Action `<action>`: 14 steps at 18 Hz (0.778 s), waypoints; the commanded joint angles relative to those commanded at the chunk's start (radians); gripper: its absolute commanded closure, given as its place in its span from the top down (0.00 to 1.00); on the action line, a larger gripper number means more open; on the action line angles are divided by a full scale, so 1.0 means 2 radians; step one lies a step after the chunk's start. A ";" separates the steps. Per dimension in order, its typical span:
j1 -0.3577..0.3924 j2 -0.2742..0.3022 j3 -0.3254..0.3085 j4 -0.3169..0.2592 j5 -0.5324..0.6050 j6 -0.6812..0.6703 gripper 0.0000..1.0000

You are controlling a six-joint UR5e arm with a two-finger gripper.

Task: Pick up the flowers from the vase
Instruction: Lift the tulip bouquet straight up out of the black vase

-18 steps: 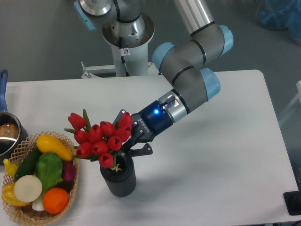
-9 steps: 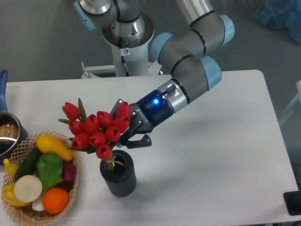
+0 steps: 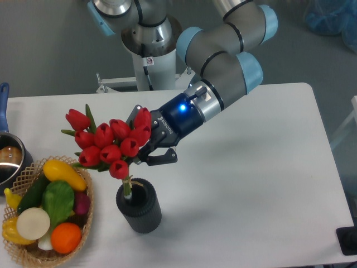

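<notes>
Lifted higher, flowers point(image 3: 109, 146) sit clamped in the gripper point(image 3: 146, 142); stem ends seemingly still inside the vase point(image 3: 139, 205) below.

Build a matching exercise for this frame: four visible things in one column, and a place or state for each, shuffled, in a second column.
Things
1. flowers
2. vase
3. basket
4. gripper

Places or states
A. at the table's front left, filled with vegetables
B. stands upright below the red buds, with only the stem ends in its mouth
C. shut on the bunch, coming in from the right
D. held up in the air, tilted toward the left

Pairs: 1-D, 2-B, 3-A, 4-C
</notes>
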 joint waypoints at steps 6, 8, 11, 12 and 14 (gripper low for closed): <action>0.005 0.010 0.010 0.000 0.000 -0.026 0.34; 0.006 0.010 0.021 0.000 0.000 -0.040 0.34; 0.007 0.010 0.025 0.000 0.000 -0.046 0.34; 0.008 0.010 0.027 0.000 0.000 -0.046 0.34; 0.012 0.011 0.030 0.000 0.000 -0.047 0.34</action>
